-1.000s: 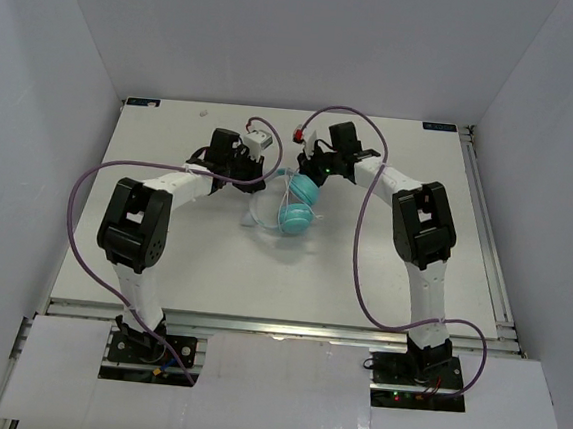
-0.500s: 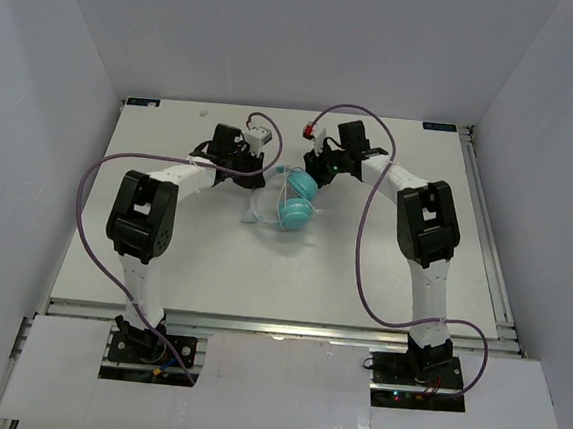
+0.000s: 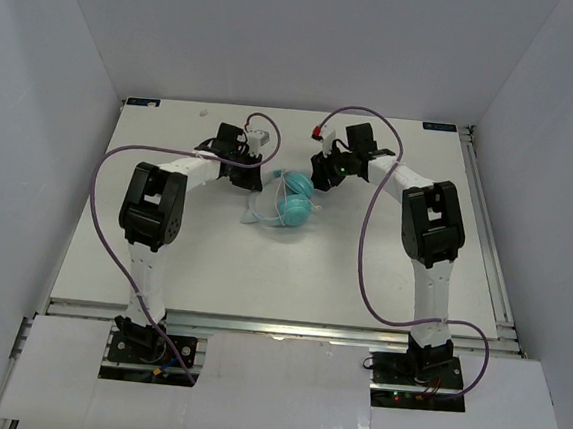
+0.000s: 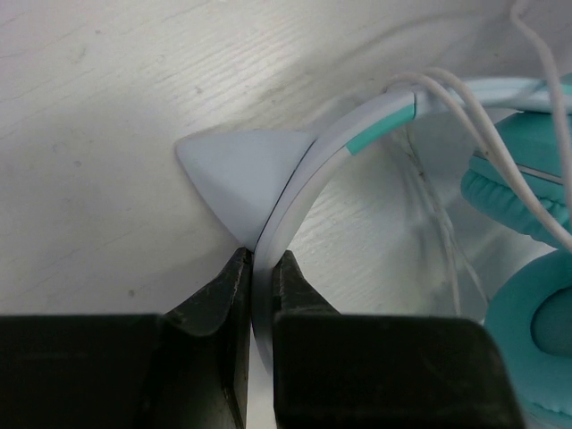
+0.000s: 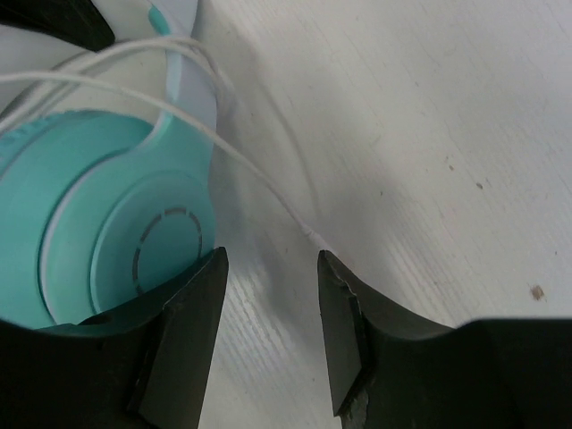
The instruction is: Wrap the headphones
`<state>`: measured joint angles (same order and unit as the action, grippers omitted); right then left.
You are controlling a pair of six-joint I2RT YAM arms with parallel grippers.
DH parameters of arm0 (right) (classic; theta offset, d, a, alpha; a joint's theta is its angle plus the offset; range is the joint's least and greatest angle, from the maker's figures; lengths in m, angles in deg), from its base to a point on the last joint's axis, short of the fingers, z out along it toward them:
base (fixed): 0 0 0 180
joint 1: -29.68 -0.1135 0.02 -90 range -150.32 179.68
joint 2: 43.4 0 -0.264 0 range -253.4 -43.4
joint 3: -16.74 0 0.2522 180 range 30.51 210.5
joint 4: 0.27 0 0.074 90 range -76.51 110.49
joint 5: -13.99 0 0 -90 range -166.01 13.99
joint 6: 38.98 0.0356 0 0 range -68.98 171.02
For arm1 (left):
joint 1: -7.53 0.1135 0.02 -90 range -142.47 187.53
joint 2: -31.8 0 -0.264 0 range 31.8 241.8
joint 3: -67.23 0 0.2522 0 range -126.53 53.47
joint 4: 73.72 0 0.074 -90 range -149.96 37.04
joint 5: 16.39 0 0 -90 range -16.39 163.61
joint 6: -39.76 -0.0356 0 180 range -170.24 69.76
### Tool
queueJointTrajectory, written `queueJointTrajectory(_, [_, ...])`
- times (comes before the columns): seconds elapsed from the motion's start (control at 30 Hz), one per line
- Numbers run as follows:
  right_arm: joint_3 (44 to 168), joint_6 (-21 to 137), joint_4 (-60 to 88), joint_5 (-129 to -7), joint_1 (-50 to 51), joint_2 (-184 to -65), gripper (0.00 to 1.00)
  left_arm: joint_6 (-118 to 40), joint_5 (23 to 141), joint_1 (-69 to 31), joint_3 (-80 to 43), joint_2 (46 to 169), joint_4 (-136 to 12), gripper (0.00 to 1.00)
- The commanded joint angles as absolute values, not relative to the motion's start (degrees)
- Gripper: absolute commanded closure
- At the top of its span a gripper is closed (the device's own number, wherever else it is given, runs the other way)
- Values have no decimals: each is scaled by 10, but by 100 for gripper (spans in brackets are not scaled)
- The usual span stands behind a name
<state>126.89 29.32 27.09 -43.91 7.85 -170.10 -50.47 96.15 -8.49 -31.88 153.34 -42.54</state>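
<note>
The headphones [image 3: 292, 205] lie at mid-table, teal ear cups together, the thin white cable looped over them. My left gripper [image 3: 262, 179] is just left of them. In the left wrist view it [image 4: 259, 268] is shut on the pale headband [image 4: 295, 192], with the ear cups [image 4: 527, 313] and cable strands [image 4: 483, 134] at the right. My right gripper [image 3: 316, 182] is at the upper right of the cups. In its wrist view it [image 5: 268, 268] is open and empty just above the table. A teal ear cup [image 5: 116, 241] is against its left finger, and the cable [image 5: 259, 179] runs toward the gap.
Purple arm cables [image 3: 365, 231] loop over the table on both sides. White walls enclose the table [image 3: 163, 244] at the left, back and right. A metal rail [image 3: 277, 326] runs along the near edge.
The left arm has swung its elbow right and back while keeping hold of the headband. The headphones shifted slightly back. The right gripper drew a little to the right.
</note>
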Motion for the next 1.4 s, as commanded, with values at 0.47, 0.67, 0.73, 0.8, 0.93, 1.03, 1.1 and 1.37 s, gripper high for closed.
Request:
queueJointTrajectory(0.47, [1103,295,281,-410,104,-1478,45,-413,888,-56,-384,1573,-404,98])
queueJointTrajectory(0.67, [1030,288,280,-400,106,-1403,45,-400,891,-56,-387,1564,-397,56])
queueJointTrajectory(0.73, [1004,285,280,-400,107,-1376,45,-397,900,-56,-383,1552,-397,46])
queueJointTrajectory(0.8, [984,285,280,-399,108,-1352,44,-398,906,-56,-379,1544,-397,41])
queueJointTrajectory(0.93, [956,285,281,-399,111,-1315,44,-398,920,-56,-372,1526,-397,37])
queueJointTrajectory(1.03, [939,288,282,-399,113,-1287,43,-398,928,-56,-366,1508,-397,36])
queueJointTrajectory(1.1, [931,289,286,-402,114,-1268,42,-402,930,-56,-355,1482,-397,35])
queueJointTrajectory(1.37, [867,306,279,-449,136,-1143,7,-419,919,-51,-240,1273,-443,7])
